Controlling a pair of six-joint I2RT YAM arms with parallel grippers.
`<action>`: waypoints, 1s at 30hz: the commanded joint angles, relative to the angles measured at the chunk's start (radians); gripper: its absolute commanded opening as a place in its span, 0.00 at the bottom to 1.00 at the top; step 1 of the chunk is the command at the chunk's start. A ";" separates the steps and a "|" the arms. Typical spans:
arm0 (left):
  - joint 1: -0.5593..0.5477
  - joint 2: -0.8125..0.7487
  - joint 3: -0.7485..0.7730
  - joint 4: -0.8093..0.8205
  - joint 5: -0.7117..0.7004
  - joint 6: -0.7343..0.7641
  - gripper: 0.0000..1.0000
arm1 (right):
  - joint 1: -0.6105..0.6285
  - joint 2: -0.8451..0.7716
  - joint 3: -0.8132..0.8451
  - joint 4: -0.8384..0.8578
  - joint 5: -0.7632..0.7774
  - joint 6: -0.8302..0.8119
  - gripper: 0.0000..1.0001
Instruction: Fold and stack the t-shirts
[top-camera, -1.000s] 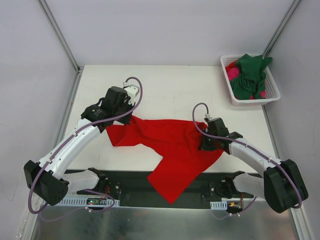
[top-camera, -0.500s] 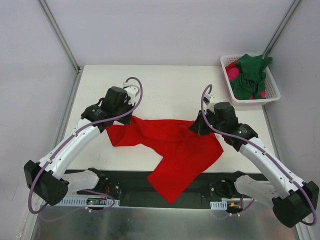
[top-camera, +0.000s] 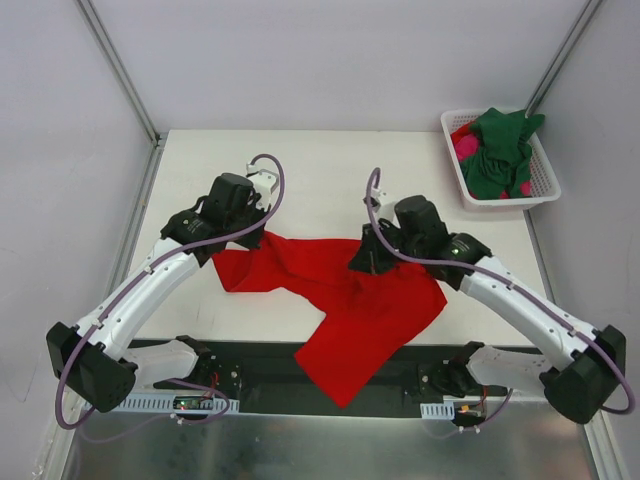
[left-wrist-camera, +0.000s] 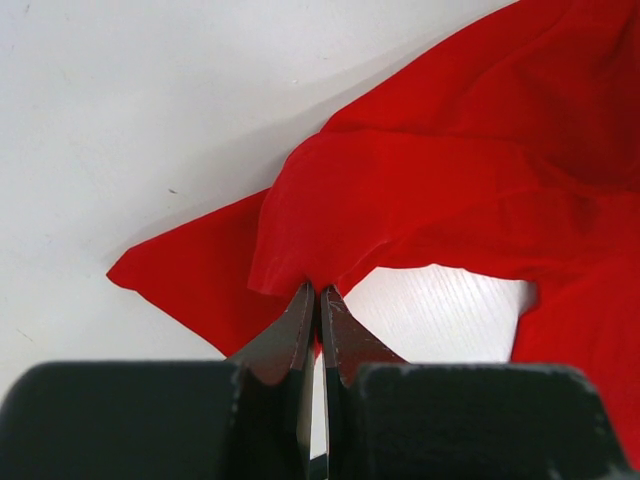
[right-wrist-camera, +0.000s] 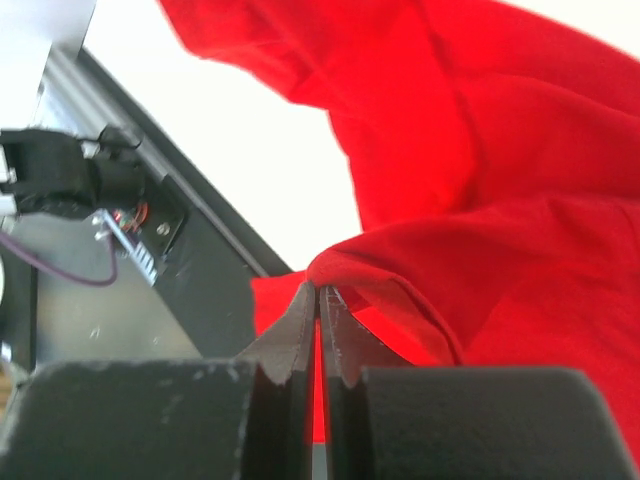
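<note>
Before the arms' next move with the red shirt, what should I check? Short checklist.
1. Left jaws shut on an edge of the red t-shirt: ok.
2. Right jaws shut on a fold of the same shirt: ok.
3. Shirt spread flat: not ok, bunched, one corner hangs over the near edge of the table.
4. Green t-shirt and pink t-shirt out of the way in the basket: ok.
5. Which parts of the shirt are pinched: cannot tell.

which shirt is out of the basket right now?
The red t-shirt: it lies spread on the table, pinched by the left hand and right hand. The green t-shirt and pink t-shirt sit bunched in the white basket.
</note>
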 joint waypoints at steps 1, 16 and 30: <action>0.012 -0.025 0.010 0.021 0.006 0.011 0.00 | 0.084 0.124 0.094 -0.004 -0.052 -0.036 0.01; 0.017 -0.065 -0.043 0.020 -0.009 0.014 0.00 | 0.247 0.388 0.138 -0.036 0.239 -0.052 0.80; 0.020 -0.022 -0.021 0.027 0.008 0.023 0.00 | 0.207 0.184 -0.139 -0.025 0.365 0.065 0.76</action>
